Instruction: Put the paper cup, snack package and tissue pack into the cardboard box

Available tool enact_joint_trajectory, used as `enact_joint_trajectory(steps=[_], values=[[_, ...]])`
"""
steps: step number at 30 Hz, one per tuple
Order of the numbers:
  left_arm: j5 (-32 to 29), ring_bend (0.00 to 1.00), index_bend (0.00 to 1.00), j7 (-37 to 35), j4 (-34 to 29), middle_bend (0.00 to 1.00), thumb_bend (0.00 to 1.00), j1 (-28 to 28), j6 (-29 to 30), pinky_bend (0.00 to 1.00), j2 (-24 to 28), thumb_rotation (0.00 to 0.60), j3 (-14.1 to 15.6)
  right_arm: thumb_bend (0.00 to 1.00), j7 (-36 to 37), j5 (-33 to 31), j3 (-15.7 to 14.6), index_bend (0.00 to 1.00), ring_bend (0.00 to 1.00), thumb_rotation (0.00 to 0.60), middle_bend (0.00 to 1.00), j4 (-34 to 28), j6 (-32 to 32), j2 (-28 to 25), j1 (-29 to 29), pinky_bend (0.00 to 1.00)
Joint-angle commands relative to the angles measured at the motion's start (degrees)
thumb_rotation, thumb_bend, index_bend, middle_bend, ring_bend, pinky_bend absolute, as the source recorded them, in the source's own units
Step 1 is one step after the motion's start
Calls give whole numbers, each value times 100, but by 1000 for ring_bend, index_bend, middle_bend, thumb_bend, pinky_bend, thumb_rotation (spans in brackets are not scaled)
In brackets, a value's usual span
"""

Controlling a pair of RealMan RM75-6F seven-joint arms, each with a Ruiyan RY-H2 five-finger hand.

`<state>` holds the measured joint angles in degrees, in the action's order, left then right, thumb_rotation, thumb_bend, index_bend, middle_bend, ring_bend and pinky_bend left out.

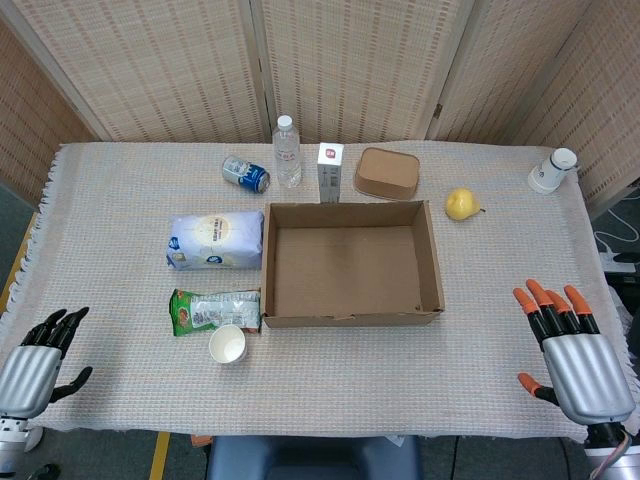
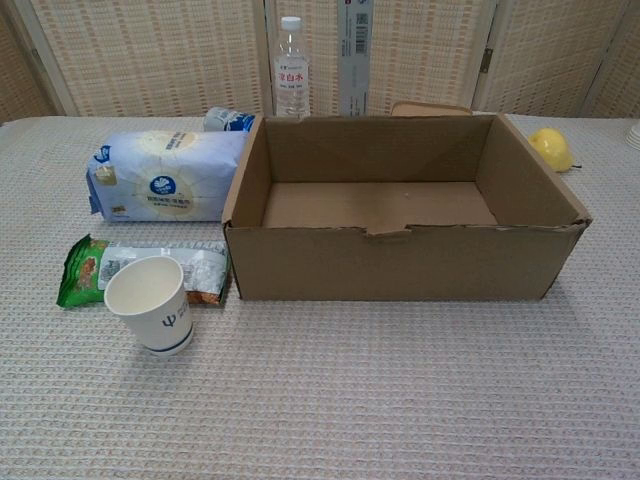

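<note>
Paper cup (image 2: 148,303), snack package (image 2: 140,270) and tissue pack (image 2: 165,175) lie grouped just left of the empty cardboard box (image 2: 400,260), within reach of the left robot hand (image 1: 35,365); right robot hand (image 1: 572,350) likewise open, holding nothing.

Left hand (image 1: 38,362): silver-grey metallic back plate, ridged below fingers; fingers (image 1: 55,325) black all over, thumb black too. Right hand (image 1: 572,352): same silver back shell, black segmented fingers (image 1: 553,305) capped with orange tips, orange tip seen on thumb as well. Red-white cable glimpsed under right wrist.
</note>
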<state>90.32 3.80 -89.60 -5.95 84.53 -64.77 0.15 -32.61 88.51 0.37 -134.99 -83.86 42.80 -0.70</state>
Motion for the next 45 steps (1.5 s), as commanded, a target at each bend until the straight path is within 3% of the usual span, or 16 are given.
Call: enact_joint_trajectory(steps=[1,12,20,25,33,37,41,45], values=[[-4,74,11,-13,2,152,263,0,10,222,-5,600,-6,48,-3,10,-3,0,0,600,0,0,-2,-2,-1,0],[-25,73,10,-45,26,152,263,9,32,223,-26,600,-14,48,40,123,-32,0,0,600,0,0,-45,-11,25,0],[-24,74,11,-302,-65,152,263,17,76,226,12,600,-28,48,13,-125,25,0,0,600,0,0,54,4,-63,0],[10,70,11,-464,-542,139,263,15,66,232,212,600,-7,49,22,-239,52,0,0,600,0,0,70,9,-98,0],[96,47,61,716,-1980,95,265,-302,-524,233,736,600,50,48,9,-379,80,0,0,600,0,0,116,16,-164,0],[39,47,63,959,-2216,95,264,-400,-680,235,737,600,16,48,10,-401,81,0,0,600,0,0,123,22,-174,0],[-158,47,67,1705,-2748,95,264,-848,-1386,239,407,600,-94,48,-17,-452,65,0,0,600,0,0,169,23,-200,0],[-482,51,72,2342,-2936,97,262,-1088,-1655,250,-35,600,-224,48,-26,-437,38,0,0,600,0,0,183,29,-203,0]])
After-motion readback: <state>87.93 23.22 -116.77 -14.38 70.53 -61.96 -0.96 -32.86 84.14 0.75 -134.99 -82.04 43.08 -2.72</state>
